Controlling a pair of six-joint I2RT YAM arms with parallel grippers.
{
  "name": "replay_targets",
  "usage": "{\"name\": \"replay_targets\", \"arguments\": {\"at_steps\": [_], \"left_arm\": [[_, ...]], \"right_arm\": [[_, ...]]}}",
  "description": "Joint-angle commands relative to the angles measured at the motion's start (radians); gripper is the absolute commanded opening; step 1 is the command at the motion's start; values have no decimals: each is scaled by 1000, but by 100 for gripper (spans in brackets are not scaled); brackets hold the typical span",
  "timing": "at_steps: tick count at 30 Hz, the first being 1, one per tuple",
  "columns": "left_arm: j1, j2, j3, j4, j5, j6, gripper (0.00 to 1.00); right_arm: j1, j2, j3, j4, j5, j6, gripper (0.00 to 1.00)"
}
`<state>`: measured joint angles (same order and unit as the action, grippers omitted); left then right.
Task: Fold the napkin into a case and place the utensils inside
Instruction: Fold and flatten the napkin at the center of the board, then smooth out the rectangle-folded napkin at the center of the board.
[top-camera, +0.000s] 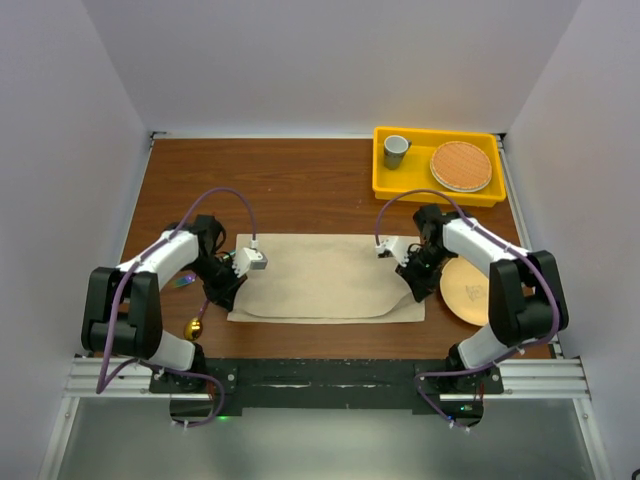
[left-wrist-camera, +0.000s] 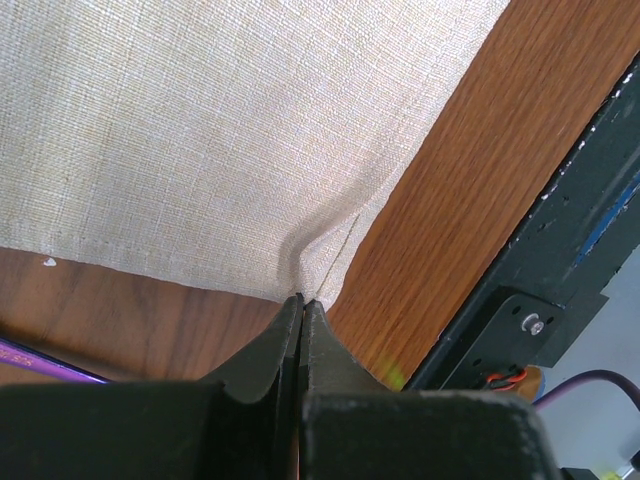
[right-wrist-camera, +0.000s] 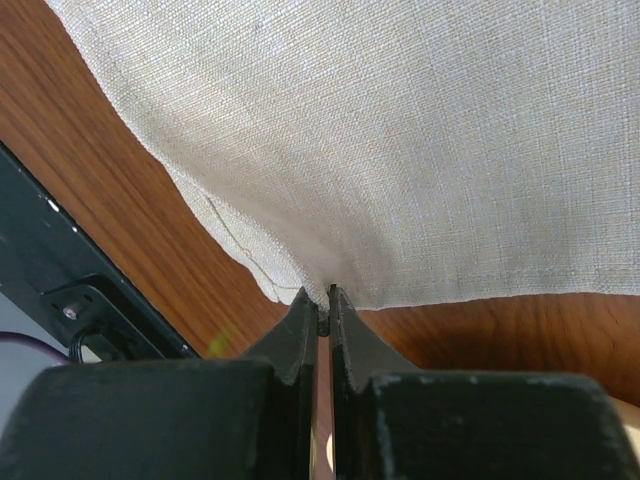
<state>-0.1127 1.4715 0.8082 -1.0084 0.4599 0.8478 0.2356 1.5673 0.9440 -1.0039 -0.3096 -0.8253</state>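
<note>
Brown wooden table (top-camera: 300, 180) fills the white-walled booth, with the fork (top-camera: 182, 283) and spoon (top-camera: 193, 327) at lower left beside the left arm. Just right of them, the left gripper (left-wrist-camera: 303, 303) is pressed together on the near-left corner of the napkin (top-camera: 320, 280), which lies flat mid-frame, and the right gripper (right-wrist-camera: 325, 298) pinches its near-right corner. Both grips catch only the hem, so one corner could slip on lifting and skew the fold.

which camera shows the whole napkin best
Top external: nearly the whole napkin shows there. Each wrist view shows only one corner of it, pinched by the left gripper or the right gripper.
</note>
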Motion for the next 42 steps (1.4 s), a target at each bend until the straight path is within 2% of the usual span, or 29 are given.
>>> {"name": "replay_targets", "arguments": {"at_steps": [1,6,16,25,26,27,28,29,30,31,32,34,39,42], "left_arm": [[-5,-26,58,-42,34,-1,0],[-5,-68,123,-136,51,20,0],[-5,-115,117,-208,45,62,0],[-5,-83,45,-73,14,-4,0],[-5,-76,42,-72,13,-3,0],[-5,-73,39,-70,5,0,7],[-5,-74,39,-75,3,13,12],[-5,-82,45,-82,5,20,22],[-5,-89,51,-88,6,28,27],[-5,-99,57,-104,11,37,31],[-5,-111,77,-113,26,42,36],[-5,-114,98,-154,49,62,39],[-7,-116,178,-126,129,1,42],[-19,-106,181,-29,134,-74,40]], "right_arm": [[5,-58,13,-44,-34,-26,0],[5,-107,56,-119,-37,-50,0],[4,-141,56,-160,-34,-71,0],[4,-84,30,-72,-25,-41,0],[5,-75,32,-71,-25,-41,2],[5,-70,35,-73,-23,-41,8],[5,-69,44,-90,-23,-47,23],[5,-75,50,-102,-25,-52,34],[5,-82,59,-114,-26,-57,43],[5,-92,64,-145,-35,-69,57],[5,-119,68,-159,-40,-72,61],[5,-148,82,-197,-51,-86,71],[5,-170,105,-196,-83,-51,68],[5,-112,105,-142,-106,17,57]]}}
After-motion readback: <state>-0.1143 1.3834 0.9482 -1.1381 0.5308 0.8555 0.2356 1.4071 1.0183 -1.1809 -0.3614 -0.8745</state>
